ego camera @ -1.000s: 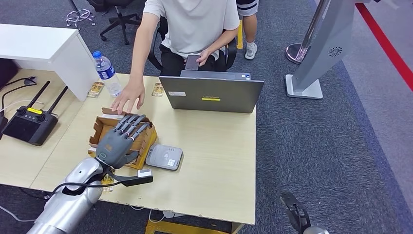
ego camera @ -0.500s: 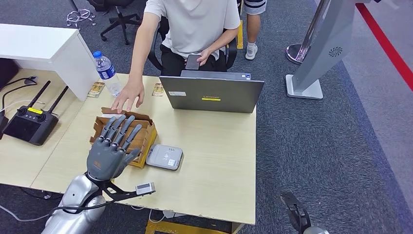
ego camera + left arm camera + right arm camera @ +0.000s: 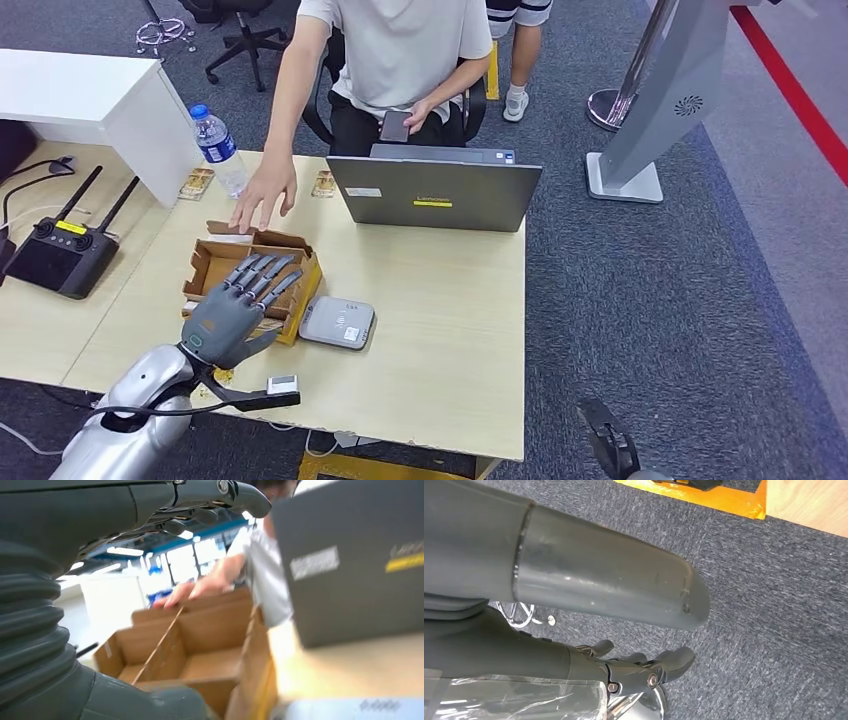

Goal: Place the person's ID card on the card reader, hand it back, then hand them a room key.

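The left hand (image 3: 232, 312) is stretched flat, palm down, over the near edge of the cardboard box (image 3: 215, 262); its fingers are spread and hold nothing. The card reader (image 3: 337, 322) lies on the table (image 3: 440, 320), just beside the box. The right hand (image 3: 634, 672) hangs over the carpet, fingers loosely apart, empty. A person's hand (image 3: 262, 196) rests beyond the box.

Your left hand (image 3: 228, 318) hides part of the cardboard box (image 3: 215, 262). The right hand (image 3: 612, 450) is cut off by the edge.
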